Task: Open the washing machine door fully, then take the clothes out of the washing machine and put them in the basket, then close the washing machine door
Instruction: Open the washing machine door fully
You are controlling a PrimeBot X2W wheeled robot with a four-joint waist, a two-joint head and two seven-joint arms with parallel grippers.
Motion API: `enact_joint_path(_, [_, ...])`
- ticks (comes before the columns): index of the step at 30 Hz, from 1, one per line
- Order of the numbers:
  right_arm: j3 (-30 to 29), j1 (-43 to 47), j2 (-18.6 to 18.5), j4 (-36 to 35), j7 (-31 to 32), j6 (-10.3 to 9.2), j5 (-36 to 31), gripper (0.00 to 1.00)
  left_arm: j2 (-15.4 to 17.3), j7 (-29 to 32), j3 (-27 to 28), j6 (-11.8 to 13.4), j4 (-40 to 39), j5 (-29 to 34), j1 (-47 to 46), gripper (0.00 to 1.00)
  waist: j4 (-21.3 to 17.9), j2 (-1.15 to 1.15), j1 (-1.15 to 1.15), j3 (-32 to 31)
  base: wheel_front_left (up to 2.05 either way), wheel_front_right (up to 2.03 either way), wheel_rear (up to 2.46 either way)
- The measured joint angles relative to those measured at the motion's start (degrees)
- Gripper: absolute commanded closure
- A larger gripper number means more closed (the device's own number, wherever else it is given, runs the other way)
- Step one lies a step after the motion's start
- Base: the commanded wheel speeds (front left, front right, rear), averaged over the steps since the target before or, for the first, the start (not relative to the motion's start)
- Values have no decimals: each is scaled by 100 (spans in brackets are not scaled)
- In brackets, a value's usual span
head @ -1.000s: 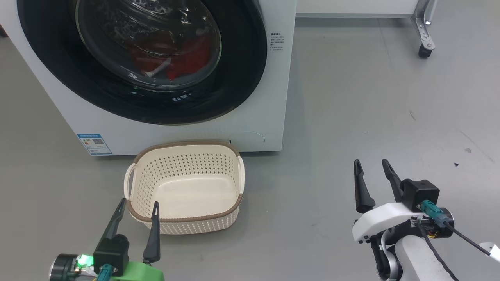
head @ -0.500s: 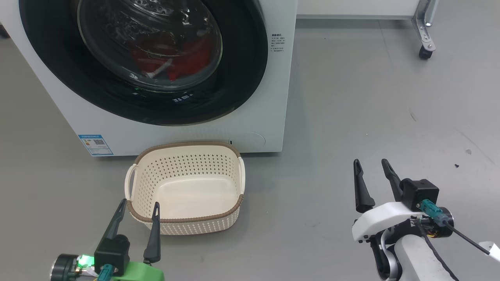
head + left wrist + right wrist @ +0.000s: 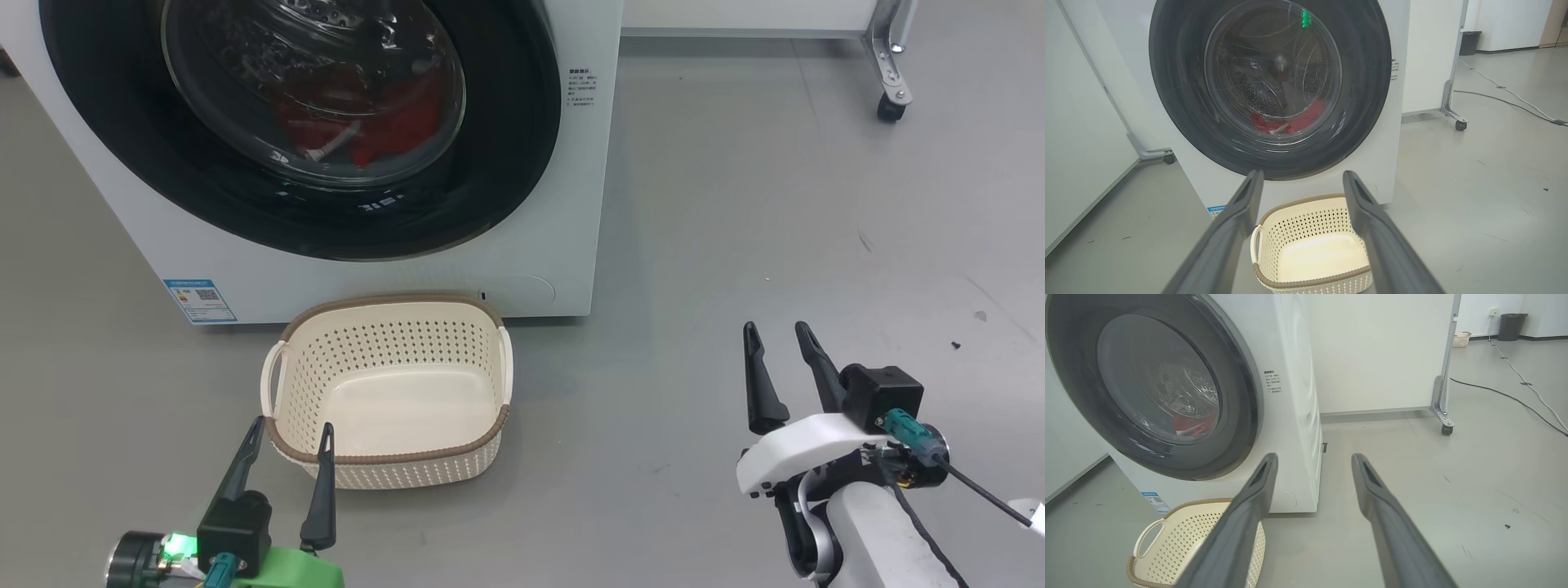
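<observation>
Right claw (image 3: pixel 774 327) edged forward, spread like left claw (image 3: pixel 293 423); seemingly crumpled red clothes (image 3: pixel 400 122) behind glossy round door (image 3: pixel 506 163)

This is looking like a lab or test hall, not a home: a washing machine (image 3: pixel 1294 416) is standing free on a bare grey floor (image 3: pixel 1453 490), white partition panels (image 3: pixel 1372 355) are riding on castors (image 3: pixel 1447 429) at centre right, and cables (image 3: pixel 1502 394) are trailing toward a bin (image 3: pixel 1511 326) at the upper right.
</observation>
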Motion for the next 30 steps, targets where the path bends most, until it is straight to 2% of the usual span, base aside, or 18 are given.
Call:
enact_joint_path(1, [-11,-14,3,-22,0,3,18,100,0,0,0,0,0,0,-1,0,0,0,0,5,0,0,0])
enact_joint_path(6, [-119,-21,12,-175,0,53,130,100,0,0,-26,0,-9,-7,-3,0,10,0,0,56,0,0,0])
enact_joint_path(15, [-422,-27,32,-339,-1,210,798,100,-3,-1,-198,0,-85,-7,-146,0,74,0,0,274,0,0,0])
enact_joint_path(23, [-872,-225,71,-382,21,413,1752,100,-3,0,-327,1,-103,-57,-216,0,187,0,0,553,0,0,0])
enact_joint_path(30, [-1174,-680,63,-431,475,503,2435,100,-4,-1,-458,44,-219,-167,-375,0,318,0,0,847,0,0,0])
